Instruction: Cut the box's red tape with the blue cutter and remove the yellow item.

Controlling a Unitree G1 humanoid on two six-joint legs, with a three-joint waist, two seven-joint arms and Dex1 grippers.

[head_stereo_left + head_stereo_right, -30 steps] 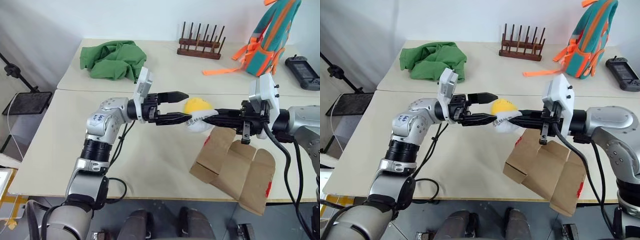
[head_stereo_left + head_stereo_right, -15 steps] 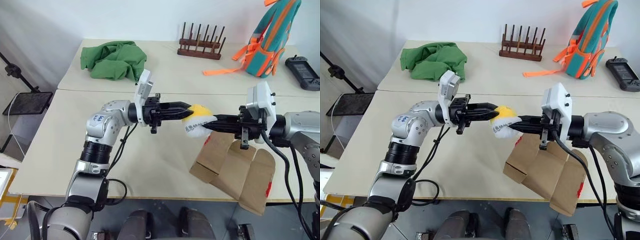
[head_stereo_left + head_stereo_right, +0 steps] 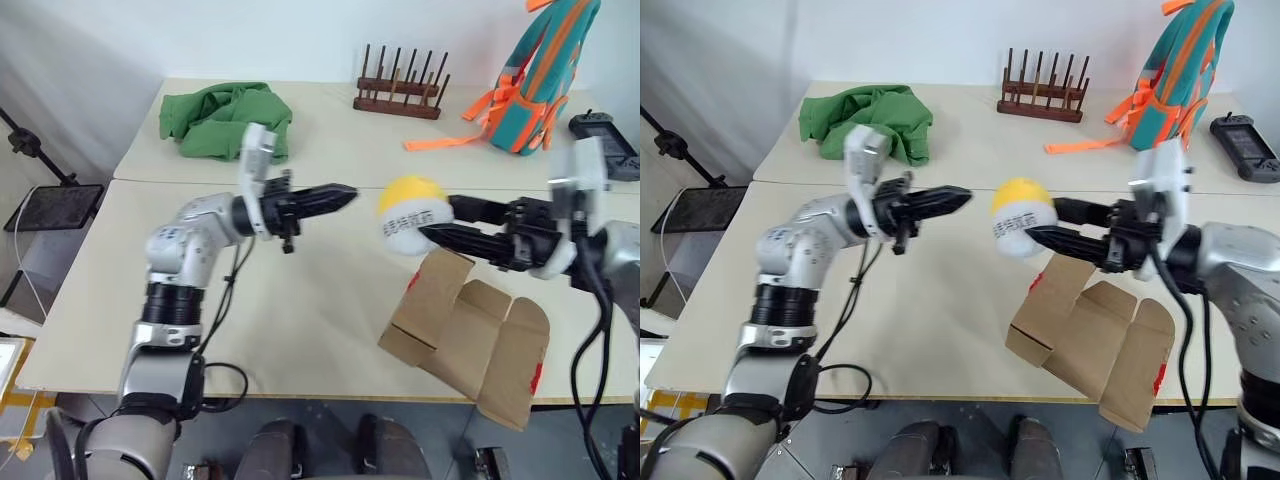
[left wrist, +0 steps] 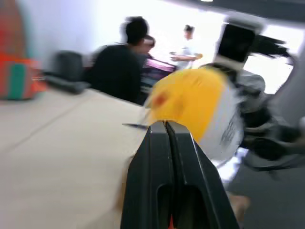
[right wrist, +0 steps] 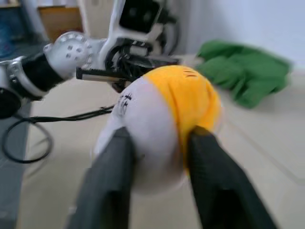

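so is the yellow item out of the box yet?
Out. The yellow item sits between the right gripper fingers, above the table, apart from the box, whose flaps lie open.

My left gripper is now closed and pulled left, clear of the yellow item. My right gripper now spreads wider around it.

Head stereo pair looks forward-down over table; wrist cameras sit close behind fingers; all share egg toy at about mid-height
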